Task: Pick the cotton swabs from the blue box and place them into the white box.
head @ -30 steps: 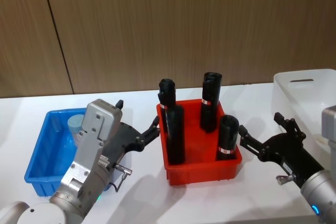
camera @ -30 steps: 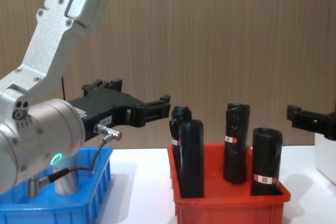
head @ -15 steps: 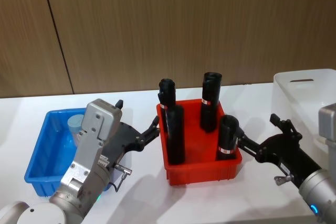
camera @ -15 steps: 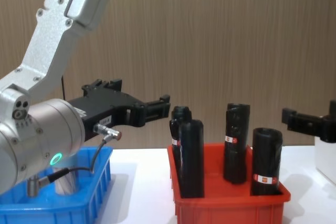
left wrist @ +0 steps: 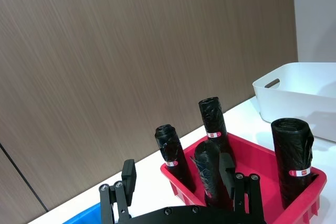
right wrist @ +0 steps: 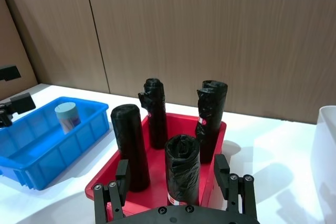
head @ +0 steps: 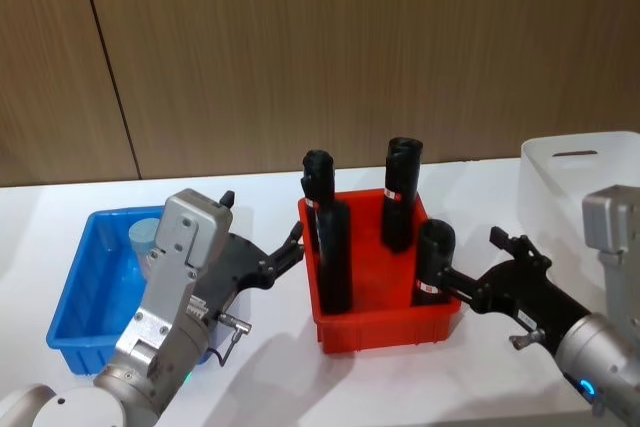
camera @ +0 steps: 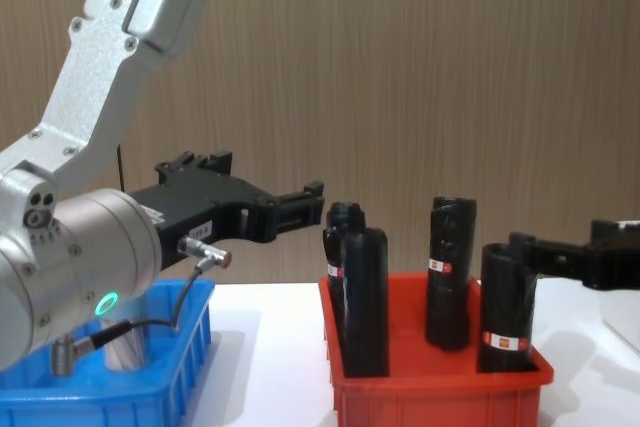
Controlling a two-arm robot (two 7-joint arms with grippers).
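Taking the red bin (head: 385, 292) at the middle of the table as landmark: to its left sits the blue box (head: 85, 287), and in the far corner of that box stands one of the cotton swabs (head: 146, 236), a clear cylinder with a pale lid. The left gripper (head: 295, 245) hovers between the blue box and the red bin, close to the bin's left wall and above table level, its fingers spread apart and holding nothing. Inside the red bin four black rolls (head: 332, 257) with red-white labels stand upright. Just right of the bin, the right gripper (head: 480, 265) reaches toward the roll in the near right corner, its fingers open and empty. Farther right stands the white box (head: 580, 187).
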